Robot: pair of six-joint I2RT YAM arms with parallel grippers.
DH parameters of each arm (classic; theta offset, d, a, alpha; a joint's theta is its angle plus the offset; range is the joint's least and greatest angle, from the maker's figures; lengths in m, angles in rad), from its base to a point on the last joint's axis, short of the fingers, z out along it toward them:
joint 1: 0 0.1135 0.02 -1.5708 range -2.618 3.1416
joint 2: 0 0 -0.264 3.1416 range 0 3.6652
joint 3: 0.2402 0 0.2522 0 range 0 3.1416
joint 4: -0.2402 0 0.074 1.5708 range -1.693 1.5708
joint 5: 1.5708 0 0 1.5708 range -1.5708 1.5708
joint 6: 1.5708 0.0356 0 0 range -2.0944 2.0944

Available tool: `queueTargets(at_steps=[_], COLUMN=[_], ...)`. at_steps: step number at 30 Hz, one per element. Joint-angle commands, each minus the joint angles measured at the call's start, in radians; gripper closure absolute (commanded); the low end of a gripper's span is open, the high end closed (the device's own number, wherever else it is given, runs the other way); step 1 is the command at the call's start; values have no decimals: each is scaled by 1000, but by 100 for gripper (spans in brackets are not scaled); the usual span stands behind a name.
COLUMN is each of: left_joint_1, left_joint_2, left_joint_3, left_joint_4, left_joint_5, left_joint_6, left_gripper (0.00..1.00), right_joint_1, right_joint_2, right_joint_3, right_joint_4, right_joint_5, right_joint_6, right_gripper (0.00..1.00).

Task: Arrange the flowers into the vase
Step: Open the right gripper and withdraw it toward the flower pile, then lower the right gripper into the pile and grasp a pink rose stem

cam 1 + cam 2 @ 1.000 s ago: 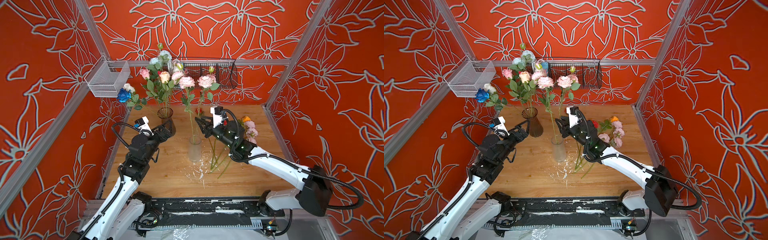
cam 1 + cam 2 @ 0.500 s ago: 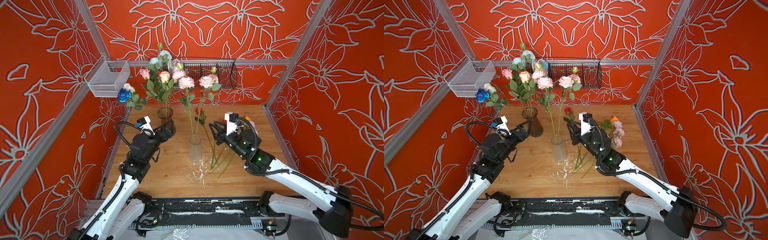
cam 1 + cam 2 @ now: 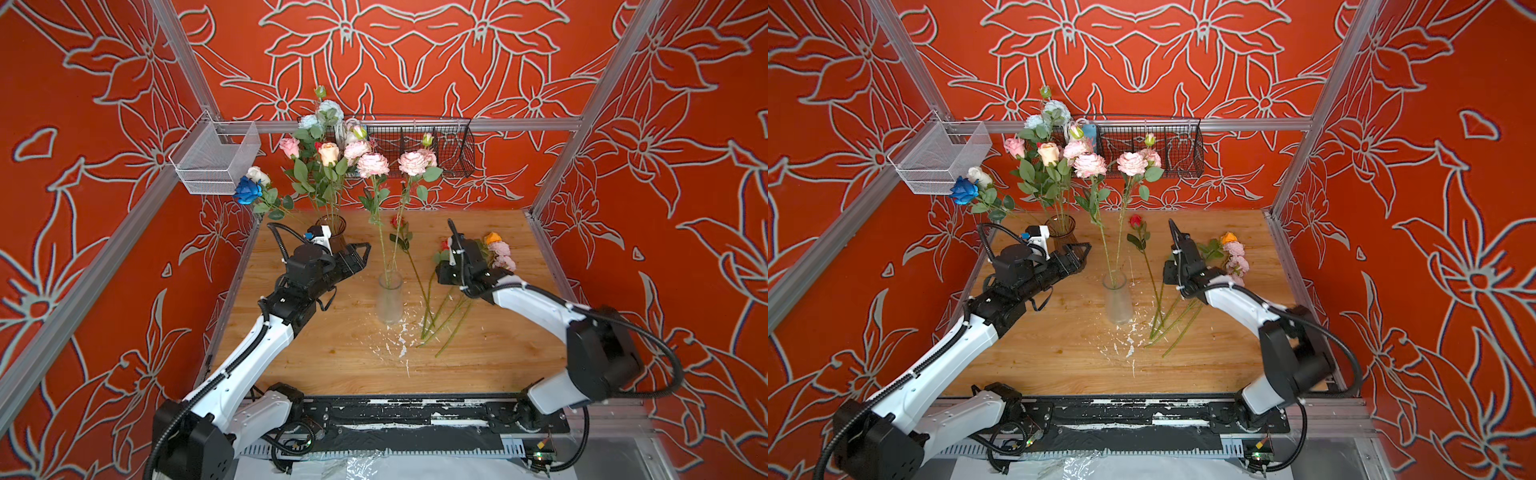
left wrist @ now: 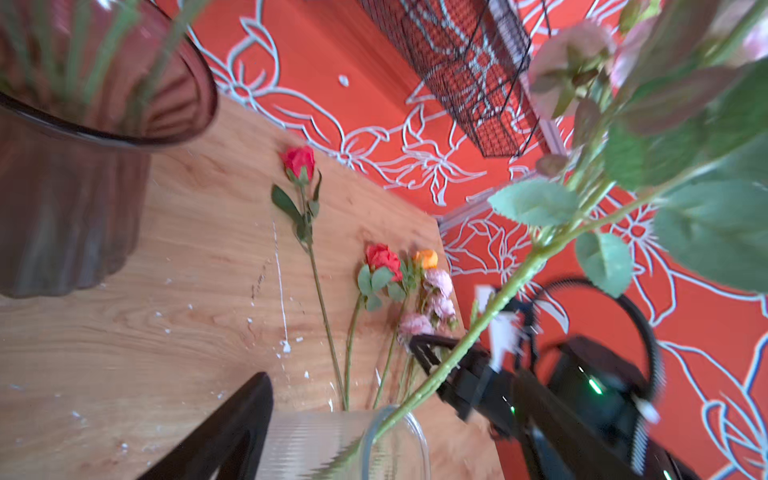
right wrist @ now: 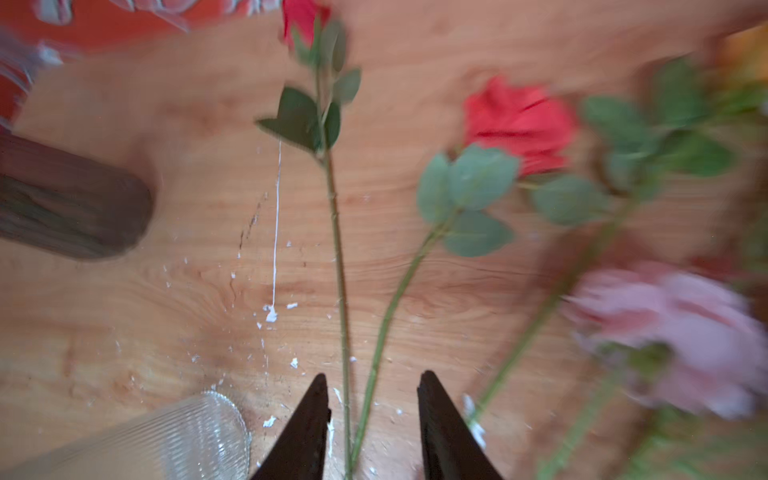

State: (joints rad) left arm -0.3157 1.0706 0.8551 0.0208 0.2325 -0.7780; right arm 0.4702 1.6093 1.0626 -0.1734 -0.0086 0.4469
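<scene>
A clear ribbed vase stands mid-table with two pink flowers upright in it. Loose flowers lie on the wood to its right: a red bud, a red rose, an orange head and pink heads. My right gripper hangs open low over their stems, and two green stems run between its fingers untouched. My left gripper is open and empty just left of the vase's neck. Both of its fingers show in the left wrist view, on either side of the vase.
A dark ribbed vase full of several flowers stands at the back left, close behind my left gripper. A black wire basket and a white mesh basket hang on the frame. White flecks litter the wooden table in front of the clear vase.
My right gripper has left the pink flower standing in the clear vase, swung right and come down over the loose stems. The left gripper has narrowed a little and moved right and slightly down, toward the clear vase.
</scene>
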Motion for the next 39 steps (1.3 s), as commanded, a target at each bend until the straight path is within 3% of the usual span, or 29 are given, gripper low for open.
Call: queueTargets(at_steps=[1,6,10,14,18,22,24,26,33,39], left_joint_1=[-5,-5,-4,-6,-11,-14,-14,-14,-20,-22], left_joint_2=[-1,-25,-48,-67,-75,-75,-75,-75,-71,-71], left_joint_3=[25,12,10,-10,-30,-39,-39,-39,-39,-39], left_joint_4=[-17,-6,-2,35,103,133,131,131,126,126], left_joint_5=[66,43,36,56,111,127,124,123,112,112], left_joint_6=[12,25,28,12,-9,-12,-11,-10,-3,2], left_gripper=[11,10,10,10,10,10,10,10,10,9], right_joint_1=[-1,1,-1,-22,-78,-163,-225,-274,-292,-291], right_joint_2=[130,259,149,-55,-244,-337,-332,-301,-186,-158], right_joint_3=[143,300,134,-101,-276,-372,-400,-382,-344,-358], right_joint_4=[-159,-278,-159,-52,-29,12,90,76,40,89], right_joint_5=[-138,-59,18,143,178,96,-46,-110,-150,-178], right_joint_6=[-106,-123,-18,100,166,186,178,187,174,191], right_gripper=[62,64,64,63,61,60,59,59,68,68])
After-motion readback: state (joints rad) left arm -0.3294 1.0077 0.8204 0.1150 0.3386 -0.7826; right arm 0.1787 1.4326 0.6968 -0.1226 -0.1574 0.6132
